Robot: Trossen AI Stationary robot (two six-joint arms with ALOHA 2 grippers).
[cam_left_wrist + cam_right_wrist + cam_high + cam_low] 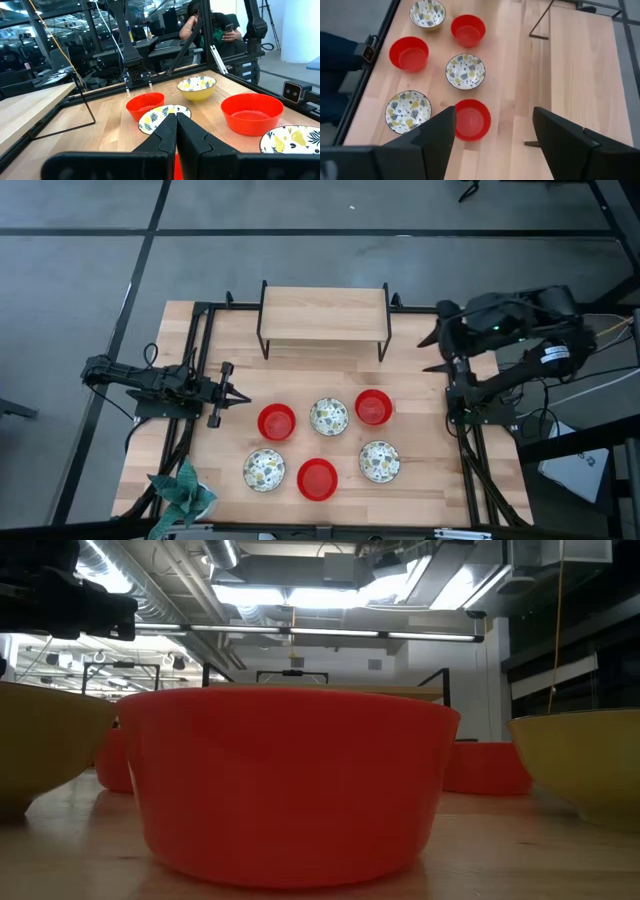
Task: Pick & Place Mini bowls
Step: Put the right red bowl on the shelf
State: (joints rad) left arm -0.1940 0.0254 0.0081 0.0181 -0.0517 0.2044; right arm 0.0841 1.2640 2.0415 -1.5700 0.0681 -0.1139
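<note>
Six mini bowls stand on their bases in two rows on the wooden table. The far row is red (277, 421), patterned white (328, 416), red (373, 407). The near row is patterned (264, 470), red (318, 479), patterned (380, 461). My left gripper (235, 393) is shut and level at the table's left, pointing at the far-left red bowl (145, 105), touching nothing. My right gripper (430, 353) hangs open high over the right side and slants down toward the bowls. The nearest red bowl (471, 119) shows between its fingers (437, 135), far below them.
A wooden shelf on black wire legs (323, 315) stands at the far middle. A teal leafy object (185, 490) sits at the near left corner. Black frame rails (200, 360) run along both sides. A person (210, 22) sits beyond the table.
</note>
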